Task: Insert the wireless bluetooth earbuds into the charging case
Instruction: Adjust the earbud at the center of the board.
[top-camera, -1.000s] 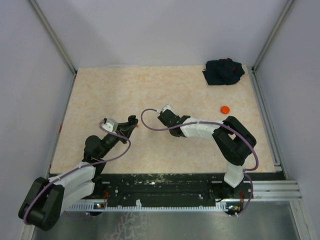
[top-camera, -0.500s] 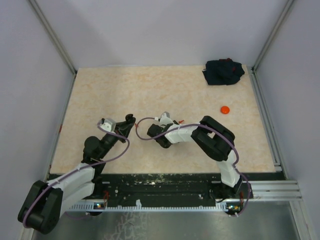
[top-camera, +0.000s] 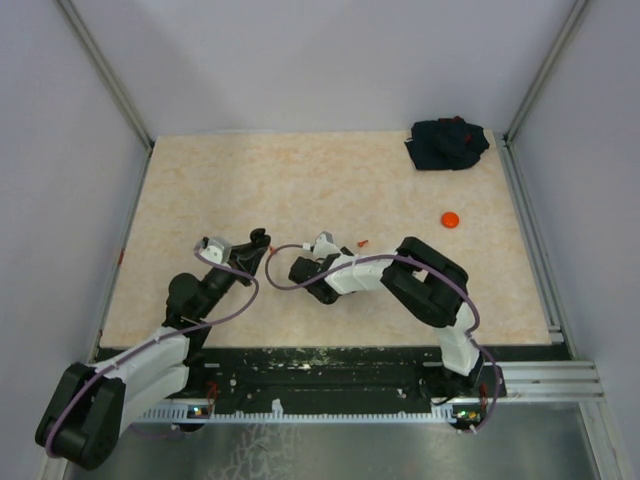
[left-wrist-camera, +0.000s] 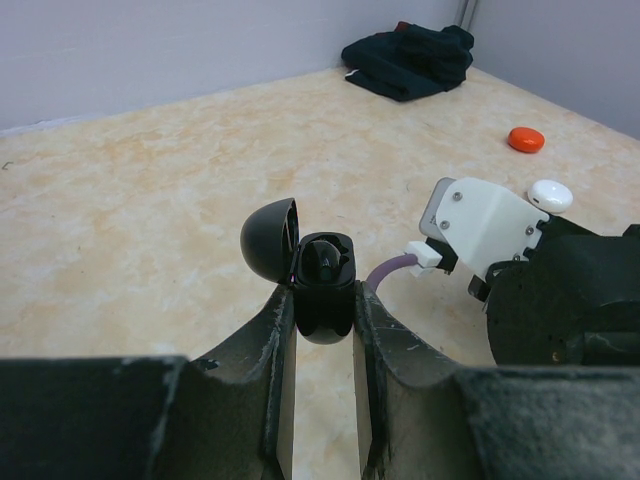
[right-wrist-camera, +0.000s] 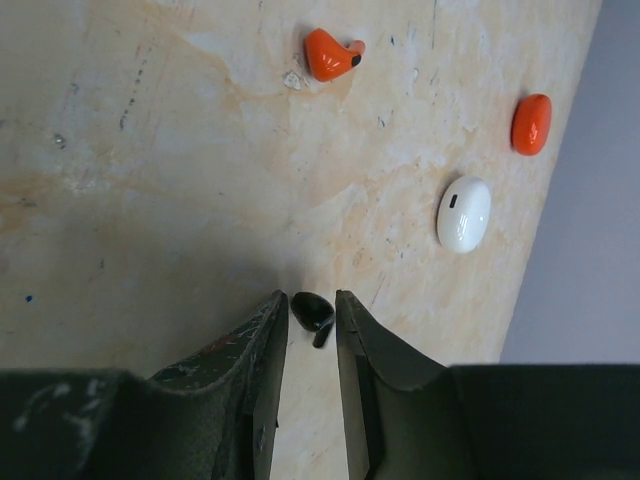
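Black earbud (right-wrist-camera: 311, 311) lies between our right gripper (right-wrist-camera: 311, 296) fingers, narrowly parted, grip unclear; our left gripper (left-wrist-camera: 322, 292) clamps the open charging case (left-wrist-camera: 324, 312).

Right hand (right-wrist-camera: 311, 300) nearer left hand (left-wrist-camera: 322, 292)

Earbuds seen: 3; blk earbud (right-wrist-camera: 312, 310) lower centre of rt wrist view; 2nd blk earbud (left-wrist-camera: 326, 262) mid-frame, left wrist view; 1 red earbud (right-wrist-camera: 330, 55) top centre; 1 open blk case (left-wrist-camera: 322, 305); round pucks: 2, orange puck (right-wrist-camera: 531, 124) + white puck (right-wrist-camera: 464, 213), right side; 1 dark cloth (top-camera: 448, 144), upper right.
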